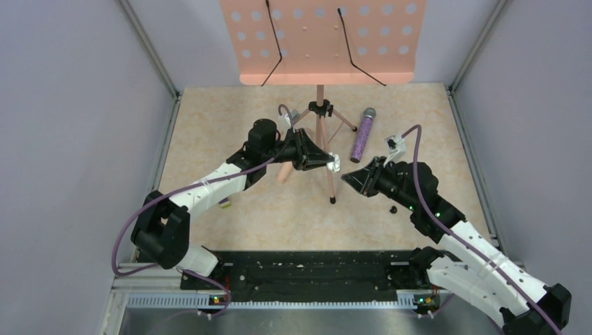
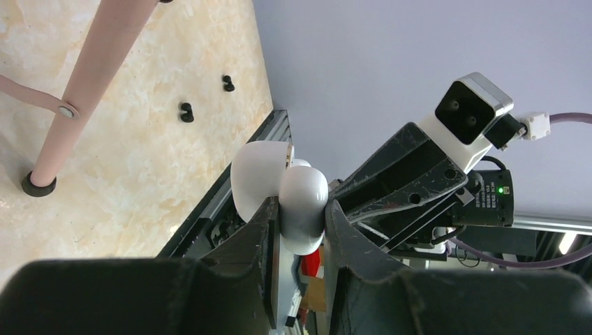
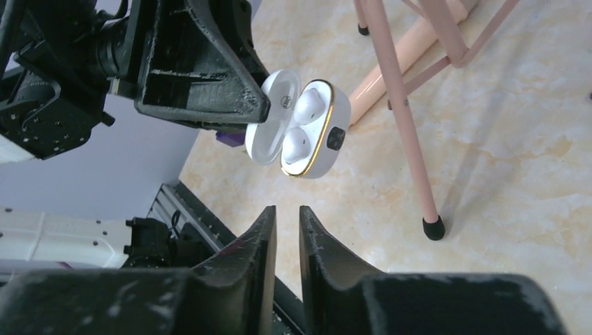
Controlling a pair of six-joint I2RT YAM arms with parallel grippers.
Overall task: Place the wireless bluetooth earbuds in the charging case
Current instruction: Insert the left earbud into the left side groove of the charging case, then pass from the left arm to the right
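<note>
- The two small white plastic earbuds (image 3: 307, 106) lie in the wells of the glossy white oval charging case with a gold rim (image 3: 301, 132). They sit side by side under the open lid (image 3: 274, 115). Whether they are pressed fully home is hard to judge from this angle.
- The case has a small dark button on its front and hangs in the air above the surface. It is just beside the near leg of the pink metal music stand (image 1: 320, 132), on the leg's right.
- The left gripper (image 2: 301, 218) holds the case from the stand's side. Its black fingers (image 2: 260, 230) are clenched on the open lid, with the white body poking out past them.
- The right gripper (image 3: 286, 223) points at the open case from the side away from the stand, near it but not touching. Its fingers (image 3: 262, 241) stand a narrow slit apart with nothing between them.
- Right of the stand's legs and farther back, a glittery purple microphone (image 1: 363, 134) lies on the beige marbled surface (image 1: 209, 139).
- Small black bits (image 2: 186, 112) lie on the surface to the stand's near right, close to the right arm.
- The stand's perforated pink desk (image 1: 321, 42) overhangs the far edge of the surface.
</note>
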